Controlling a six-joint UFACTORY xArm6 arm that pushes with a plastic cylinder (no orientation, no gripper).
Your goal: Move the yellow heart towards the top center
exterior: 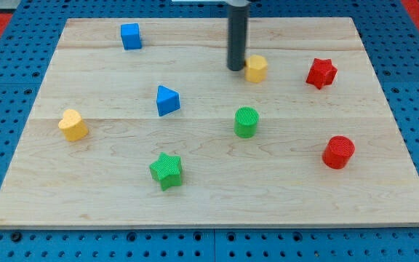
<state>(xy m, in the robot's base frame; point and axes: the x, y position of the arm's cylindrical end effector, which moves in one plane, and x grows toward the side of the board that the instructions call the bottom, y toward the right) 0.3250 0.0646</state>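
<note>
The yellow heart lies near the left edge of the wooden board, about halfway up. My tip rests on the board near the top centre, far to the right of the heart. It stands just left of a second yellow block with flat sides, close to it or touching it; I cannot tell which. The dark rod rises from the tip straight out of the view's top.
A blue cube sits at the top left and a blue triangle left of centre. A green cylinder is at centre, a green star below. A red star and a red cylinder are on the right.
</note>
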